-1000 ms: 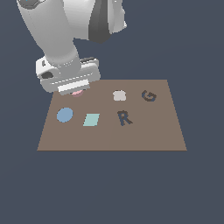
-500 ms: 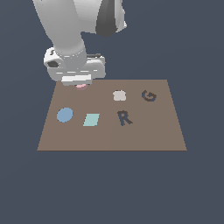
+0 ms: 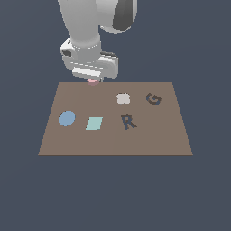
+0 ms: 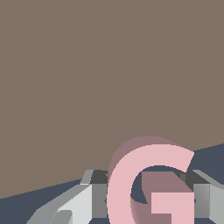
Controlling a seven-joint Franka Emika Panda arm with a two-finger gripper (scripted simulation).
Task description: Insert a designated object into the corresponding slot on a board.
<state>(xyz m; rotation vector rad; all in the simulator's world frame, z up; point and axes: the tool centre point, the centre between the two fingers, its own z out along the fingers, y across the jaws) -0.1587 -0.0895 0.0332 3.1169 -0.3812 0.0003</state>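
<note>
Above board's (image 3: 115, 140) far edge, claw (image 3: 93, 79) clamps pink G block (image 4: 151, 186), lifted clear. G slot (image 3: 154, 99) lies well apart, toward far corner on exterior view's right. Risks: letter rotated against recess, jams on rim; drifting to nearer R recess (image 3: 128, 122); slipping during carry.

I work in a bare simulated test scene, not a real room: a flat brown rectangular board (image 3: 115, 140) seems to float in a plain, uniform dark blue-grey void, with no walls or furniture. Everything around me is smooth, flatly shaded and textureless, like my glossy white arm (image 3: 85, 27).
</note>
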